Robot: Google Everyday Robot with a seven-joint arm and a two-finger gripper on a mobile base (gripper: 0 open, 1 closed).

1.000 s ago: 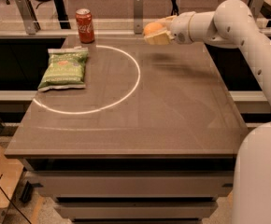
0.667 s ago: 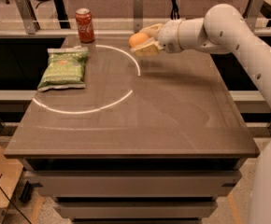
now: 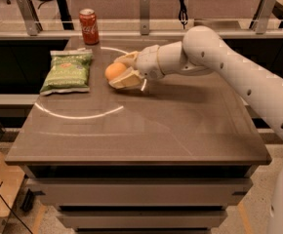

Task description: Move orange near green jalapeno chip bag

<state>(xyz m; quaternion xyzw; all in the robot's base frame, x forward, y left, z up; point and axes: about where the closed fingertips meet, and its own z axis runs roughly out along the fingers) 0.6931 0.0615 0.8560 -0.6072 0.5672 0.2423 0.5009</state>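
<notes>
**Small round smooth orange (image 3: 113, 71) pinched in the claw (image 3: 116, 72), flat crinkled light green chip bag (image 3: 67, 71) just beyond**

The white arm's two-finger claw hangs low over the far half of the brown worktop (image 3: 180, 126). Its pale fingers (image 3: 127, 59) are closed on the orange from above and below, so the fruit sits between them and points outward from the wrist. I cannot tell whether the orange touches the surface or is held just clear of it.

The coming move turns on one relation: the chip bag lies straight ahead of the fingertips, on the side away from the wrist. Only a narrow strip of bare worktop separates its near edge from the orange. The bag's long axis runs away from the camera, toward the red cylindrical soda can (image 3: 88, 26), so the claw faces one of its long sides. By my reading, the orange is already near the bag and mostly needs setting down and letting go, without nudging the bag.

Count: one orange, one chip bag, one soda can, one arm with one claw. A thin white ring (image 3: 78, 115) of light is reflected in the worktop around the bag.
</notes>
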